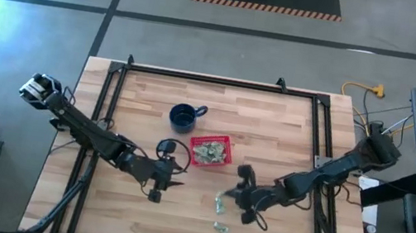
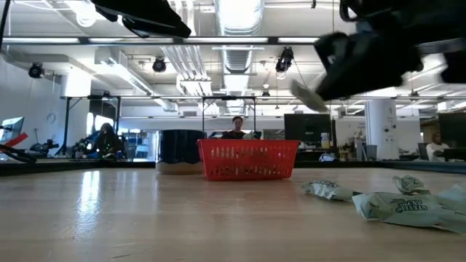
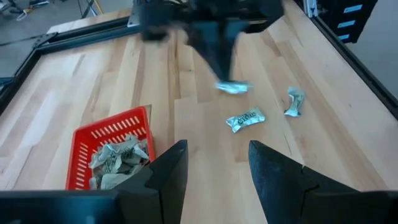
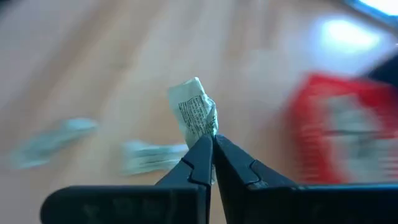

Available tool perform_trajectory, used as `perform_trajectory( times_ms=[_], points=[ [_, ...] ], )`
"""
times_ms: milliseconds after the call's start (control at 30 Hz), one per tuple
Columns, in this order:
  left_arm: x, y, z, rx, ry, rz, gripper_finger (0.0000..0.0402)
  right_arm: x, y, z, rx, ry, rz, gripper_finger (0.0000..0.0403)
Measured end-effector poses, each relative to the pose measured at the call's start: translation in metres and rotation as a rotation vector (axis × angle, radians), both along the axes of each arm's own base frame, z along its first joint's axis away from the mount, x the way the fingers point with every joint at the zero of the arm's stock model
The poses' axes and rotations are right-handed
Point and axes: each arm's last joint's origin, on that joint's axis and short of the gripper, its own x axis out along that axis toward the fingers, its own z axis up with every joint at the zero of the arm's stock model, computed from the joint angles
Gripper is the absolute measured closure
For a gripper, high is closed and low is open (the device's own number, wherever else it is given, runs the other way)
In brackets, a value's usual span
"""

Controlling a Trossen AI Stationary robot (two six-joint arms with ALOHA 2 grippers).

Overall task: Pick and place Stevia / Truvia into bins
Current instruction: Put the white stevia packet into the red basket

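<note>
Right gripper (image 4: 211,144) raised above the surface (image 1: 274,119), fingers pressed together, pinching one crumpled Stevia sachet (image 4: 194,113) by its lower edge. Sachet clear of the wood in the right wrist view.

Left gripper (image 3: 214,165) hovering just beside the red basket (image 1: 209,150), fingers spread, nothing between them.

Counts:
- 1 red basket near mid-surface, holding a heap of sachets (image 3: 118,158); too bunched to count.
- 1 sachet in the right fingers.
- 2 loose sachets (image 3: 245,118) flat on the wood past the held one in the left wrist view, close together but apart. High view shows pale sachets on the wood near the right gripper, one nearer the front edge; exact count there unclear.
- 1 dark blue mug (image 1: 184,116) with handle, behind the basket on the far side, apart from it.

Low view: basket upright on the surface, at least two loose sachets lying near the camera on the right, right gripper blurred overhead. One person (image 2: 237,128) seated in the room behind the basket.
</note>
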Motion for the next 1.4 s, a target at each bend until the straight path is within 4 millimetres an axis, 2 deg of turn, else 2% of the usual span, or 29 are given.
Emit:
perform_trajectory(
  times_ms=[100,200,333,467,667,900,1233,1400],
  points=[
    [0.000,0.000,0.000,0.001,0.002,0.001,0.0248,0.002,-0.010,0.008,-0.160,-0.082,-0.122,0.0394],
    [0.000,0.000,-0.001,0.004,0.007,0.000,0.0248,0.008,-0.026,0.012,-0.233,-0.121,-0.238,0.0394],
    [0.000,0.000,-0.001,0.007,0.008,-0.001,0.0248,0.022,-0.052,0.014,-0.215,-0.167,-0.348,0.0394],
    [0.000,0.000,-0.001,0.011,0.012,-0.002,0.0248,0.033,-0.077,0.006,-0.215,-0.158,-0.445,0.0394],
    [-0.001,0.001,-0.003,0.018,0.024,-0.002,0.0248,0.038,-0.098,-0.004,-0.174,-0.126,-0.542,0.0394],
    [-0.001,0.001,-0.003,0.018,0.025,-0.002,0.0248,0.041,-0.102,-0.011,-0.113,-0.093,-0.508,0.0387],
    [0.004,-0.001,-0.011,0.032,0.048,-0.002,0.0248,0.039,-0.100,-0.006,-0.118,-0.098,-0.482,0.0301],
    [0.012,-0.004,-0.024,0.090,0.072,-0.026,0.0248,0.026,-0.083,0.000,-0.057,0.004,-0.326,0.0279]
  ],
)
